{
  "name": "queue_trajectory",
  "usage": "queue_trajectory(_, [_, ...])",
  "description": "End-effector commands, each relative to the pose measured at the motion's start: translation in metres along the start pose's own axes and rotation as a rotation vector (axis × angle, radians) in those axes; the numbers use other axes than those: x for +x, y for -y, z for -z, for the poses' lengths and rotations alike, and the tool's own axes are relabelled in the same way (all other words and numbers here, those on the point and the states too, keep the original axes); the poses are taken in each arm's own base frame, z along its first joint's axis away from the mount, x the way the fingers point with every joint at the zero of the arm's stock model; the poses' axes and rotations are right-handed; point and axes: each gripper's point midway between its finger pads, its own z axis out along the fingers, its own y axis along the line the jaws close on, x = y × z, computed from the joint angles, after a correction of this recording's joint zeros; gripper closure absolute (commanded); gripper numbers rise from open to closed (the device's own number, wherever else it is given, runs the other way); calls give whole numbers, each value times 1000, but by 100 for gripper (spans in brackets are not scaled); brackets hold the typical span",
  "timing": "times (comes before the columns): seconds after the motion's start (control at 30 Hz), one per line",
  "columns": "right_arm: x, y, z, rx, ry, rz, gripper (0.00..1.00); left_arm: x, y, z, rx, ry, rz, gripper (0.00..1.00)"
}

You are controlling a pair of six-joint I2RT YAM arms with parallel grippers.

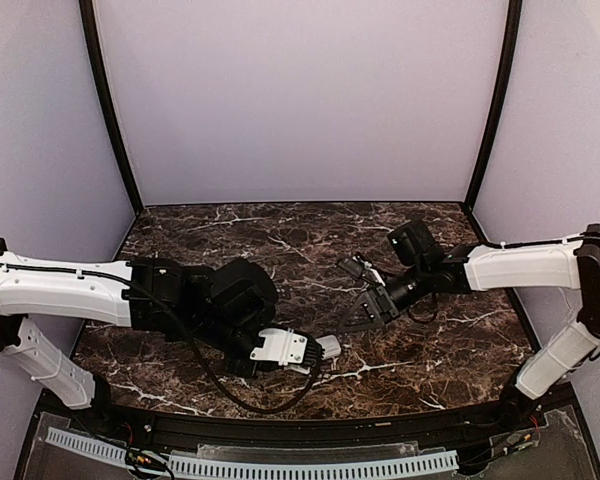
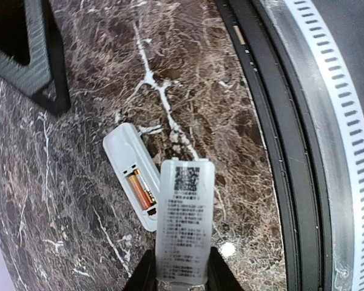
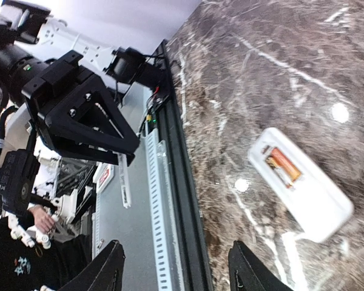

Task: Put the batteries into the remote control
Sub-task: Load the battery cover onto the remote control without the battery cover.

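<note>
Remote control [image 2: 121,148] shows two orange batteries [image 2: 142,189]; left claw [image 2: 181,267] clamps cover [image 2: 185,212], right claw [image 3: 179,262] apart.

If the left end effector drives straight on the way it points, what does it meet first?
Probably the remote control, its open bay showing two batteries: the battery cover held in the left end effector overlaps its edge. Depth is unclear.

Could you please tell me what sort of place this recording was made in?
Most likely a robotics lab test booth: plain lilac walls enclose a dark marble-patterned table, a left arm and a right arm are mounted at its near edge, and a slotted cable duct runs along the front.
</note>
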Motion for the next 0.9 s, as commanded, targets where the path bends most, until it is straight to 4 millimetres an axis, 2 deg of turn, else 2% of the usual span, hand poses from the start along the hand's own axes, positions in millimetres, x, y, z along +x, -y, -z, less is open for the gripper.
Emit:
queue_trajectory(0.0, [-13, 29, 32, 120, 159, -40, 42, 21, -27, -7, -155, -61, 260, 100])
queue_trajectory(0.1, [-9, 40, 43, 150, 197, -73, 42, 41, -34, -21, -205, -146, 376, 100])
queue_trajectory(0.27, [-5, 52, 49, 165, 223, -92, 42, 52, -34, -46, -208, -230, 469, 96])
queue_trajectory(0.57, [4, 76, 46, 175, 227, -148, 45, 59, -46, -71, -207, -320, 517, 91])
queue_trajectory(0.87, [6, 82, 44, 156, 225, -162, 46, 59, -44, -89, -155, -368, 508, 87])
